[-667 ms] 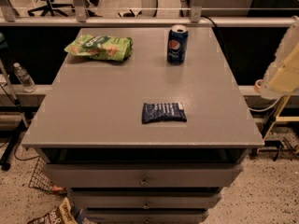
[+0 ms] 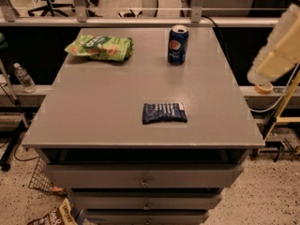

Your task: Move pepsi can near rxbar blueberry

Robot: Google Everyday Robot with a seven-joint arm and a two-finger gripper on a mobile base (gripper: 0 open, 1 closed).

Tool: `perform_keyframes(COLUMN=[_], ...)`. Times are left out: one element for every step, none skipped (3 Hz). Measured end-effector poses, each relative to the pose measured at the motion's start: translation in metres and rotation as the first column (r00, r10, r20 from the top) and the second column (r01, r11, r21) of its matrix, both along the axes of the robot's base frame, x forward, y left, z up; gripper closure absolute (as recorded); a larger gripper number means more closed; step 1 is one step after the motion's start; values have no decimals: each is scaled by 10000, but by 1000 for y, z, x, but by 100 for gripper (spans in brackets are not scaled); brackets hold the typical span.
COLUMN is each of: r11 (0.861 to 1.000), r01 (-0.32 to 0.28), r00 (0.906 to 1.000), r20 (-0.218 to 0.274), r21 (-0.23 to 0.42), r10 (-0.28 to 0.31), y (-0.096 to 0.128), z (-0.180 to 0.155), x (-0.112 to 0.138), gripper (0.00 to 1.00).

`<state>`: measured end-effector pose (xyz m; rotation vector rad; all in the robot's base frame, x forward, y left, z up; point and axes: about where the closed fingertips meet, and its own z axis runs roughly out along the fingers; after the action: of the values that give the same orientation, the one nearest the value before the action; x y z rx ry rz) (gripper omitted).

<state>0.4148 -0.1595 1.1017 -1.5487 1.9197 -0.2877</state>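
- Surveying from the left: a clear water bottle [image 2: 23, 77] stands on a low ledge off the left side of the worktop [image 2: 93, 107], well apart from the task's things.
- A green snack bag [image 2: 99, 47] lies flat at the worktop's far left corner. It has no part in the task and is well apart from both task items.
- The rxbar blueberry [image 2: 164, 112] lies flat a little right of centre, nearer the front edge, with its long side running left to right. Bare surface is visible all round it.
- The pepsi can [image 2: 178, 44] stands upright near the far edge, slightly right of the bar and well apart from it, with its logo facing the camera. Nothing touches it.
- The tool [image 2: 263, 68] hangs at the lower end of a pale arm off the right side of the worktop, above floor level and well apart from the can. It holds nothing. Whether it is set wide or narrow cannot be told.
- Step in hand, by judgement: the approach. The can is not yet grasped and the move is not begun.
- Next move, by judgement: bring the tool leftward over the far edge, take the can about its middle while keeping it upright, then carry it forward and set it down just beside the bar, not on it.
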Motion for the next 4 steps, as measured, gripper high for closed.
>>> perform_keyframes(r11=[9843, 9514, 9267, 9225], r01=[-256, -351, 45, 165], r00=[9997, 9955, 9835, 9773], r20=[-13, -729, -1692, -2012], r21=[1748, 3060, 3759, 3856], r10=[262, 602, 638, 667], y=[12, 36, 68, 76], z=[-3, -27, -67, -83], x=[62, 127, 183, 195], gripper=[0, 0, 0, 0])
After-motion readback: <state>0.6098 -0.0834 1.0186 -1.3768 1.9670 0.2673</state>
